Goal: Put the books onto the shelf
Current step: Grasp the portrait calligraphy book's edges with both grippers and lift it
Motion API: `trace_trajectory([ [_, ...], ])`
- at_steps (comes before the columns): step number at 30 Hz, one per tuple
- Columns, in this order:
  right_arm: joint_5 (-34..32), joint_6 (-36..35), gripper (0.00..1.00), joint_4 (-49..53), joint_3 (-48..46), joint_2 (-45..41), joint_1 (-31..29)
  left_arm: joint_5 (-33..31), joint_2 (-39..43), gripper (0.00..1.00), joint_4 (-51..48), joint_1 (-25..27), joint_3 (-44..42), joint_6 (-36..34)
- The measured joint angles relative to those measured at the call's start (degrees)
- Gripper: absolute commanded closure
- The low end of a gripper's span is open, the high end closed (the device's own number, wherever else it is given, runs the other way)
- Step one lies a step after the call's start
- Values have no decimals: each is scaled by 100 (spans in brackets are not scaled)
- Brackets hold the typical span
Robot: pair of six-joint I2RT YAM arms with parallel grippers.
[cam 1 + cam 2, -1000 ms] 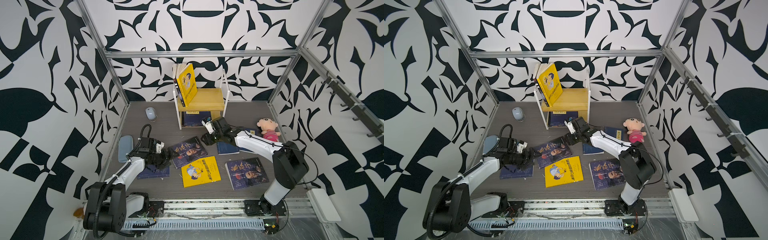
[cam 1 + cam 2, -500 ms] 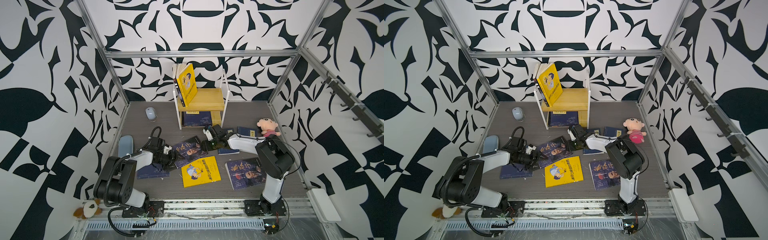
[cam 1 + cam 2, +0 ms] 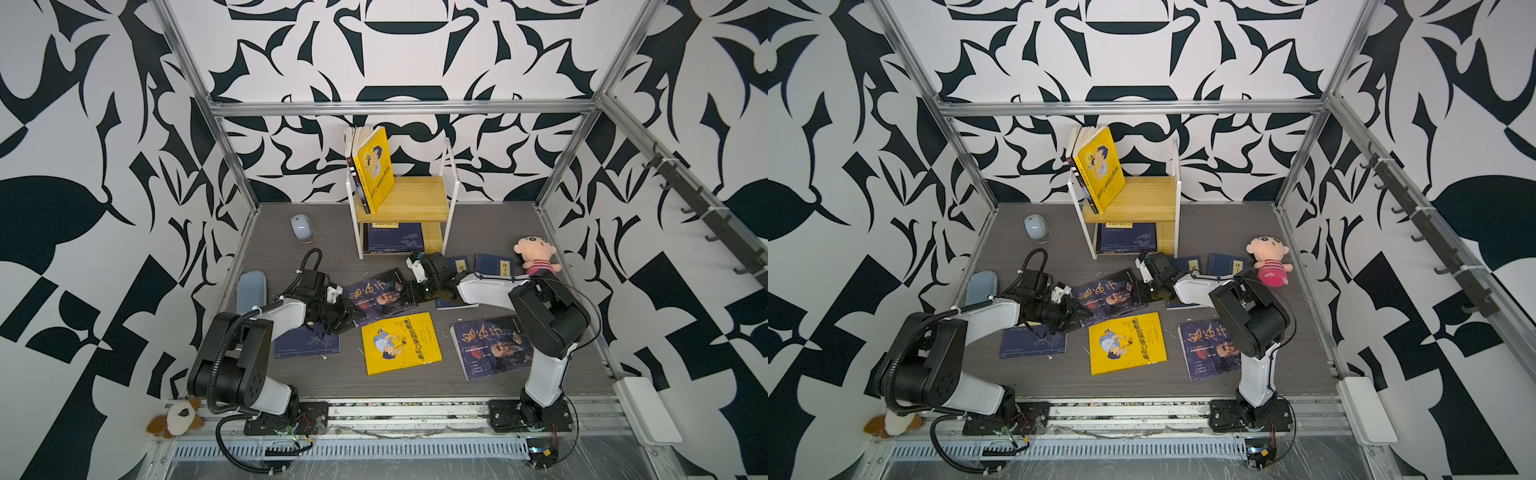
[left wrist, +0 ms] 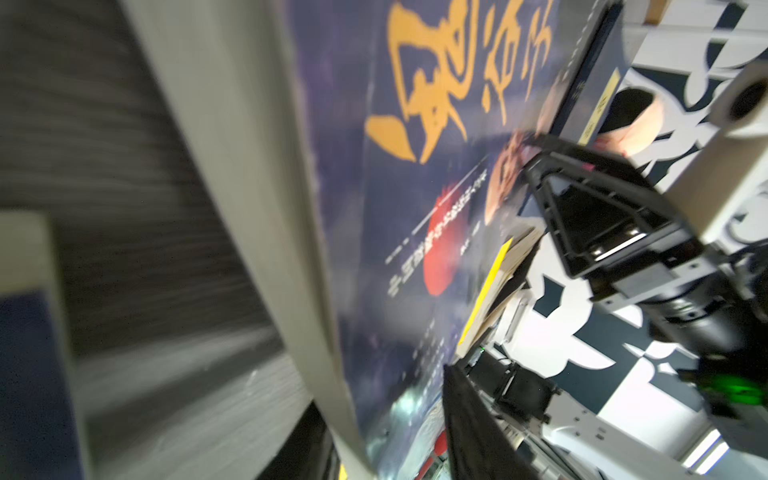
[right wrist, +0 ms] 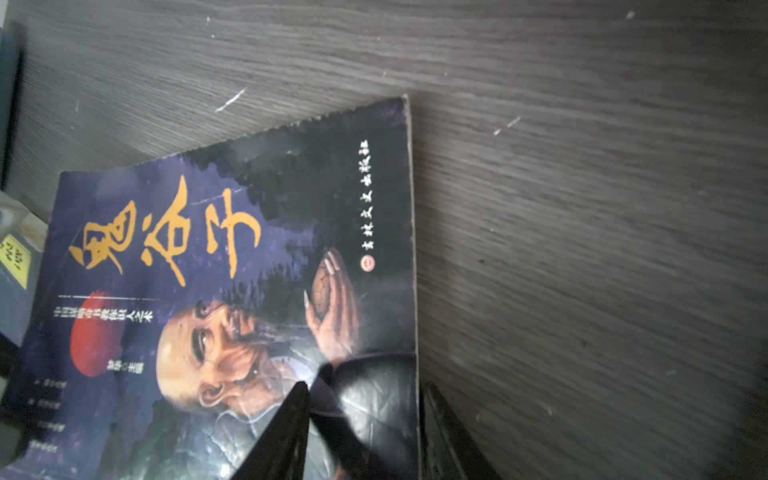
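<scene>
A dark blue portrait book (image 3: 378, 295) lies mid-floor between both grippers. My left gripper (image 3: 349, 318) is at its near left corner. In the left wrist view this book (image 4: 415, 187) has its edge between the jaws of the left gripper (image 4: 390, 440), one finger under it and one on its cover, closed in on it. My right gripper (image 3: 405, 291) is at the book's right edge. It stands open (image 5: 365, 388), one finger over the cover (image 5: 249, 291), one beside it on the floor. The shelf (image 3: 415, 199) holds an upright yellow book (image 3: 374, 170) and a navy book (image 3: 395, 237) below.
On the floor lie a yellow book (image 3: 399, 343), a second portrait book (image 3: 490, 347), a navy book (image 3: 305, 345) under the left arm and two navy books (image 3: 494, 264) behind the right arm. A white mouse (image 3: 302, 227), a pink doll (image 3: 534, 257) and a grey pad (image 3: 251, 291) are nearby.
The left gripper slid right onto the portrait book's corner and its jaws narrowed a lot. The right gripper drew back from the shelf's foot to the book's right edge and narrowed slightly.
</scene>
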State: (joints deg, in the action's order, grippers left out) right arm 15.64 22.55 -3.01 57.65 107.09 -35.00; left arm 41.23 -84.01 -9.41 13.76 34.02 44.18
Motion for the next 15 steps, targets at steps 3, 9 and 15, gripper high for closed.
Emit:
trace_trajectory([
  [3, 15, 7, 55, -85, -33, 0, 11, 2, 149, 78, -7, 0, 26, 26],
  [9, -35, -46, 48, -184, -136, -81, 11, 85, 323, 99, -2, -13, 155, 57],
  [15, -503, -658, 39, 13, -758, -1040, -262, 85, 466, 100, -52, -7, 186, -26],
])
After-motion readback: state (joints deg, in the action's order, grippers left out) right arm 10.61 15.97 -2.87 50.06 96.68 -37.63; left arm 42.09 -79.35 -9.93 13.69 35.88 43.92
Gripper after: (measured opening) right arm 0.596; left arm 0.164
